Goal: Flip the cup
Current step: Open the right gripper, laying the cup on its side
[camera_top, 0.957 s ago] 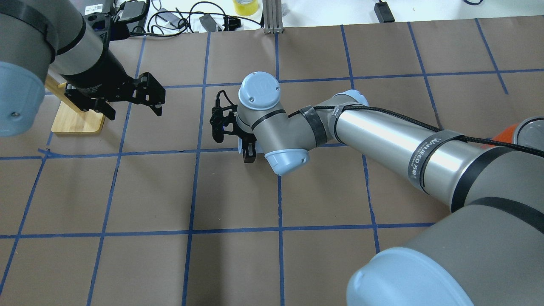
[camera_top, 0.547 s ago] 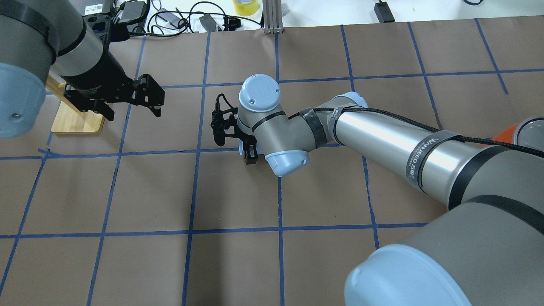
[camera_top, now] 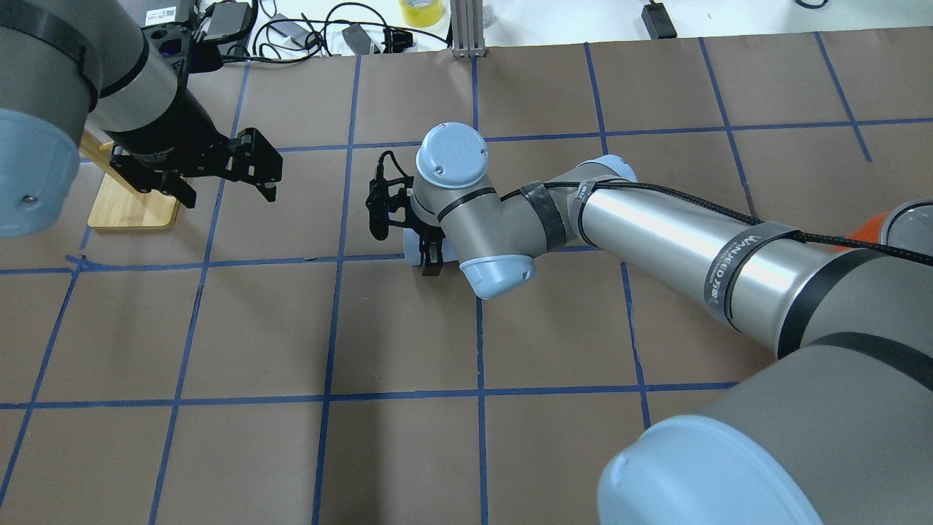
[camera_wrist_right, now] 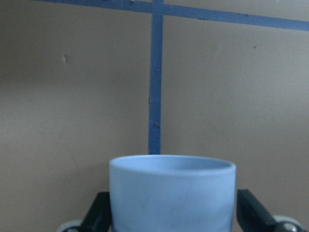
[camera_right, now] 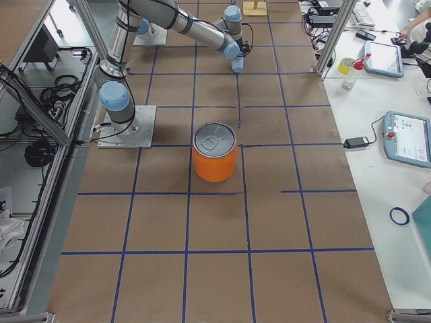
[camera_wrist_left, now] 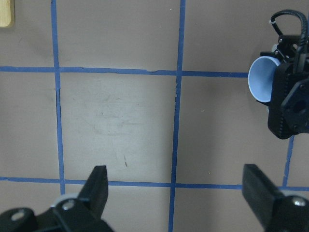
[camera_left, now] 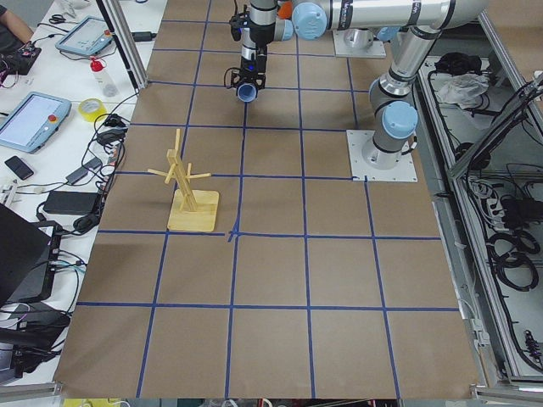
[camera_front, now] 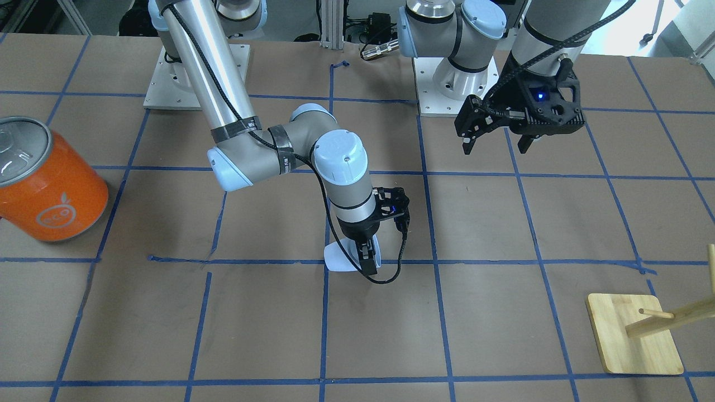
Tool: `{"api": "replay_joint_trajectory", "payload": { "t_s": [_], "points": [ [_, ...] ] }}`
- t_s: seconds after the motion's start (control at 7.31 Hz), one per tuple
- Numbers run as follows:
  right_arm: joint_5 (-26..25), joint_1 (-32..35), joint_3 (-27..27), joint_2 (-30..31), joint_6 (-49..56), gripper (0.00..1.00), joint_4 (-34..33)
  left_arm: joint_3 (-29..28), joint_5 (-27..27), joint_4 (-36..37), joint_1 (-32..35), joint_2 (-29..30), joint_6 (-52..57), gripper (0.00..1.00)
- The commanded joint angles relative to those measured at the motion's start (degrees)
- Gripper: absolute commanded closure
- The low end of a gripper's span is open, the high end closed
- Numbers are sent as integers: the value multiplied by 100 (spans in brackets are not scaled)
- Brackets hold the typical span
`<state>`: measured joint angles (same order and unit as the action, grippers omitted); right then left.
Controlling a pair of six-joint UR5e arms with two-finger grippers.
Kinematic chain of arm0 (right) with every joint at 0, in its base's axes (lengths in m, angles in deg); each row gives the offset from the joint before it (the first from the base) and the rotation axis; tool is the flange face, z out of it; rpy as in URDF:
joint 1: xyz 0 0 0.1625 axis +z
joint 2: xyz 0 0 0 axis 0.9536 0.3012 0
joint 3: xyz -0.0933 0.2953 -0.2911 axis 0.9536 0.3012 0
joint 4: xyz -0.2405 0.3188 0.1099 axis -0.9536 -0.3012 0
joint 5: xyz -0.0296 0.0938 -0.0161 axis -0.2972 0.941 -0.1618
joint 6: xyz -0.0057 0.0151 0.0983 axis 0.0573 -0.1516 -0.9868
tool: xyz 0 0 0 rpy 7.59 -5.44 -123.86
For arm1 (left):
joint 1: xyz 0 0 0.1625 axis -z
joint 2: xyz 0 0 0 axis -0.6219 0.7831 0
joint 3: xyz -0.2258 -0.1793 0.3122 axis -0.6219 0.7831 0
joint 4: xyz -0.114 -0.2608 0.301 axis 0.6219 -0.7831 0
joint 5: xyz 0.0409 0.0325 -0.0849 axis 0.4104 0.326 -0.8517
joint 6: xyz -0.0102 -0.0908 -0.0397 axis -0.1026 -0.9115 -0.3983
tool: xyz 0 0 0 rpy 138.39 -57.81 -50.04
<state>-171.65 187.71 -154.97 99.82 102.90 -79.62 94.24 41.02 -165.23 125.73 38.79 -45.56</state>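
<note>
The pale-blue cup [camera_front: 341,260] is held on its side in my right gripper [camera_front: 366,258], low over the brown table near its middle. Its open rim faces my left arm, as the left wrist view [camera_wrist_left: 261,79] shows. In the right wrist view the cup [camera_wrist_right: 172,191] fills the gap between the two fingers [camera_wrist_right: 99,212]. In the overhead view only a sliver of the cup [camera_top: 412,251] shows beside the right gripper [camera_top: 431,264]. I cannot tell whether the cup touches the table. My left gripper [camera_front: 494,144] hangs open and empty, apart from the cup, and also shows in the overhead view [camera_top: 232,194].
A big orange can [camera_front: 47,184] with a silver top stands at the table's right end. A wooden peg stand [camera_front: 634,335] on a square base sits at the left end, partly behind my left arm in the overhead view [camera_top: 131,205]. Cables [camera_top: 306,29] lie beyond the far edge.
My right wrist has shifted slightly and turned a little with the cup in it, so more of the cup shows beside the gripper. The left arm has barely moved.
</note>
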Motion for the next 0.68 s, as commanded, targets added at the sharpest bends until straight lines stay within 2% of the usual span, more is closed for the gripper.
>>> {"api": "replay_joint_trajectory", "payload": {
  "t_s": [0.0, 0.14, 0.27, 0.55],
  "points": [
    [-53, -107, 20, 98, -576, 0, 34, 4, -13, 19, -9, 15, 48, 0],
    [-36, -202, 46, 185, -640, 0, 182, 4, -100, 27, -18, 33, 66, 0],
    [-27, -229, 46, 464, -649, 0, 636, 4, -92, -33, -44, 33, 66, 0],
    [-1, -658, 46, 1411, -875, 0, 1943, 21, -101, -61, -35, 76, 92, 0]
  ]
}}
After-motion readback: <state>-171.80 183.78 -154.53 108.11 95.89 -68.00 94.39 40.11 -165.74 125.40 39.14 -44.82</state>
